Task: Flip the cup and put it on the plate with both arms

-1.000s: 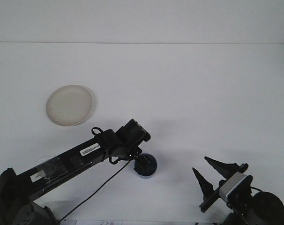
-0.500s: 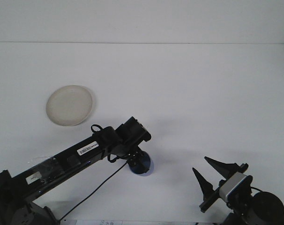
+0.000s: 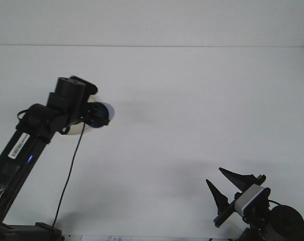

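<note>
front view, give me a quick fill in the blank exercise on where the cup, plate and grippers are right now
1. The left gripper holds a small ____ cup.
2. The plate is mostly hidden behind the ____ arm.
3. The right gripper has its fingers ____ and holds nothing.
4. The cup is at the plate's ____ edge.

Missing words: blue; left; open; right

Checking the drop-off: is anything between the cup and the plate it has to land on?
Nothing visible does. The left gripper holds the blue cup right beside the plate, which the arm mostly hides. The right gripper sits open, far away at lower right.
</note>
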Controlling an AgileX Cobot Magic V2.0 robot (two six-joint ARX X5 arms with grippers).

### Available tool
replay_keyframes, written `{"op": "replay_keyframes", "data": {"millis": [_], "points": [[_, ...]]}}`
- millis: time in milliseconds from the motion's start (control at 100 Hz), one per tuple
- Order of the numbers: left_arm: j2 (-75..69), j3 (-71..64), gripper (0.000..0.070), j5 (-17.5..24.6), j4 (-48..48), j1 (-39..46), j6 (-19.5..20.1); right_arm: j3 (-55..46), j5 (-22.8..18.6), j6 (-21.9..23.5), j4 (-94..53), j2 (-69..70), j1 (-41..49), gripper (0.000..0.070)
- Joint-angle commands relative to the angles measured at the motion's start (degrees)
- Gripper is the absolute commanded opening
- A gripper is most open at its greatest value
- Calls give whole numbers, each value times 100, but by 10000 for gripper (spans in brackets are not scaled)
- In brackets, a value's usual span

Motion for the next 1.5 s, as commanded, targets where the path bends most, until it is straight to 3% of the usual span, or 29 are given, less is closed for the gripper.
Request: {"op": "replay_keyframes", "data": {"millis": [0, 270, 720, 750, 790, 890, 960, 1210, 1370, 1410, 1490], "points": [[229, 120, 7, 17, 59, 505, 50, 20, 22, 81, 46, -4, 50, 357], [1266, 120, 7, 450, 345, 1897, 50, 20, 24, 151, 37, -4, 50, 357], [2444, 122, 23, 455, 612, 2135, 7, 20, 138, 232, 37, -4, 50, 357], [2444, 122, 42, 455, 651, 2135, -35, 20, 138, 234, 37, -4, 50, 357], [2444, 122, 118, 455, 732, 2135, -107, 20, 138, 232, 39, -4, 50, 357], [2441, 232, 437, 455, 704, 2135, -254, 20, 138, 229, 39, -4, 50, 357], [2441, 332, 564, 459, 649, 2135, -254, 20, 153, 229, 39, -4, 50, 357], [2212, 1189, 581, 481, 162, 2135, -494, 20, 155, 227, 20, -4, 50, 357], [1373, 1397, 581, 483, 122, 2135, -658, 20, 457, 229, 15, -4, 50, 360], [1080, 1394, 581, 483, 125, 2133, -686, 20, 592, 229, 17, -4, 50, 387], [457, 1375, 580, 605, 125, 2133, -695, 20, 861, 232, 20, -4, 50, 509]]}}
